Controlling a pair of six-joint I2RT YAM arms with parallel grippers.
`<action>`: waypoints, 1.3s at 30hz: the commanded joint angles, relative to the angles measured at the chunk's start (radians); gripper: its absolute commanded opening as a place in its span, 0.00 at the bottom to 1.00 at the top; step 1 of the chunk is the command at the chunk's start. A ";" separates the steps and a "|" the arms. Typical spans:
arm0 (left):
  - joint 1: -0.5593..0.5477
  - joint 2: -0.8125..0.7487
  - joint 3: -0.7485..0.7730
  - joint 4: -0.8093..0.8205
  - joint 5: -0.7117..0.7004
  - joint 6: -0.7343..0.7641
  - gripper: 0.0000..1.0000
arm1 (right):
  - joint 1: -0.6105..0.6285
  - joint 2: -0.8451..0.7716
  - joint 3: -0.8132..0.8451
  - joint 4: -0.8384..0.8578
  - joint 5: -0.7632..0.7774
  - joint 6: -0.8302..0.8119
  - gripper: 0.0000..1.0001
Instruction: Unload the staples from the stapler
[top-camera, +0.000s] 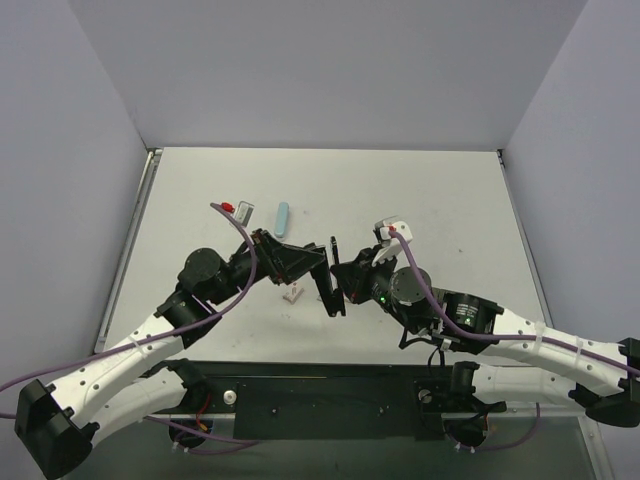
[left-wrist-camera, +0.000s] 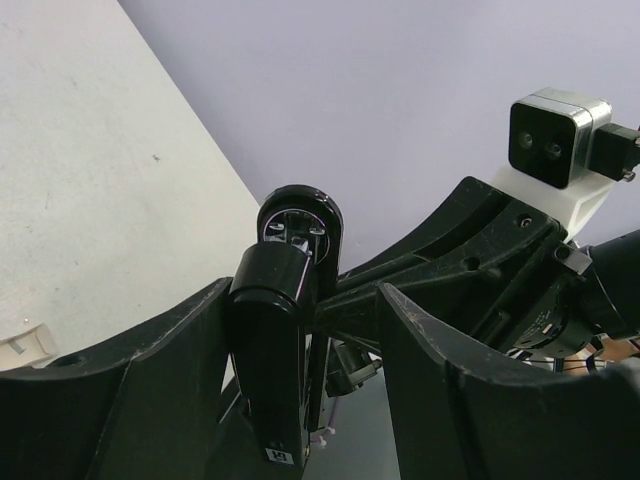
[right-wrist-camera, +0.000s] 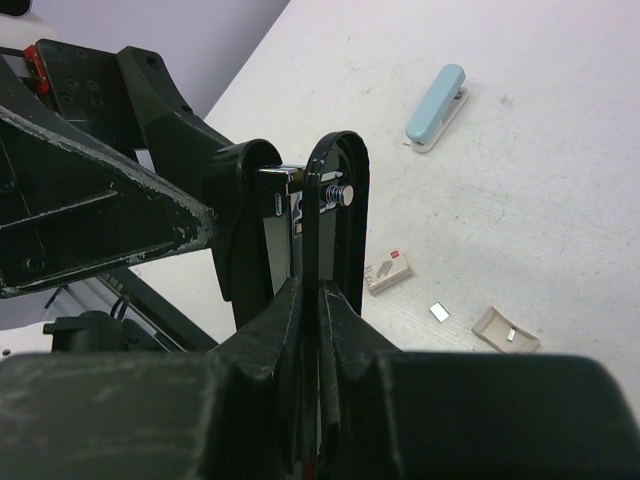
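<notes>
Two grippers share the stapler (top-camera: 328, 275) above the table (top-camera: 450, 200): the right gripper (right-wrist-camera: 322, 300) is pinched tight on its thin arm, the left gripper (left-wrist-camera: 303, 290) brackets its body, grip unclear, so a careless pull could twist it loose.

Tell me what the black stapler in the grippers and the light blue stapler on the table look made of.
The slim black hinged stapler: glossy black shell, probably plastic or painted metal, judging by sharp highlights; bare silvery metal shows inside. The light blue stapler: smooth, matte, likely plastic; too small for certainty.
</notes>
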 joint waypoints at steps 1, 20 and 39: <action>-0.006 -0.029 -0.008 0.073 0.005 0.004 0.66 | 0.020 -0.026 0.036 0.150 0.072 0.010 0.00; -0.006 -0.061 -0.034 0.155 0.016 0.028 0.03 | 0.026 -0.080 0.002 0.127 0.060 0.039 0.00; -0.014 -0.064 0.070 0.001 0.153 0.191 0.00 | 0.026 -0.203 0.034 -0.110 0.077 -0.036 0.44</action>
